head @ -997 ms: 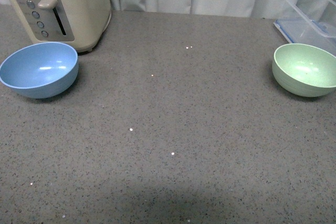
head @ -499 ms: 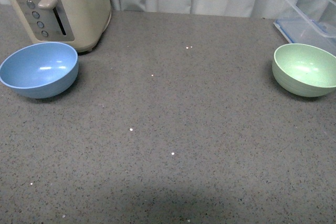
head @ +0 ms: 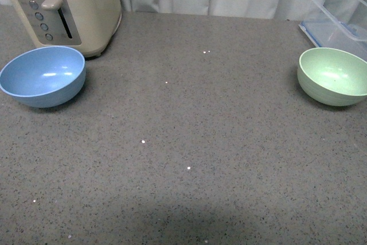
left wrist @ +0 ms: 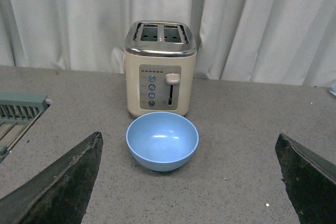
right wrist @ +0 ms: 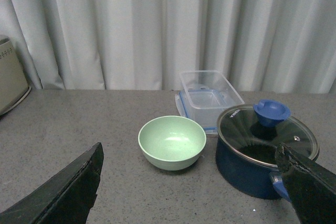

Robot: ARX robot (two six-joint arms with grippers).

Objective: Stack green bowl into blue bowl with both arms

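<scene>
The green bowl (right wrist: 172,142) lies straight ahead of our right fingers (right wrist: 65,190), which stand wide apart with nothing between them. In the right wrist view the bowl falls midway in the gap, well clear of both tips. Our left fingers (left wrist: 65,179) are likewise spread and empty, with the blue bowl (left wrist: 162,140) centred ahead of them.

Further out, the green bowl stands upright and empty by the right edge of the counter (head: 189,119). A clear container (head: 338,18) is just behind it toward the back right corner, and a lidded dark-blue pot (right wrist: 265,153) is just beside it. The blue bowl stands upright near the left edge, just in front of a cream toaster (head: 63,4) at the back left corner.

The bowls are well apart, across the counter's width. Both are round, so we judge that no approach angle matters. The right arm is nearer the green bowl and the left nearer the blue.
</scene>
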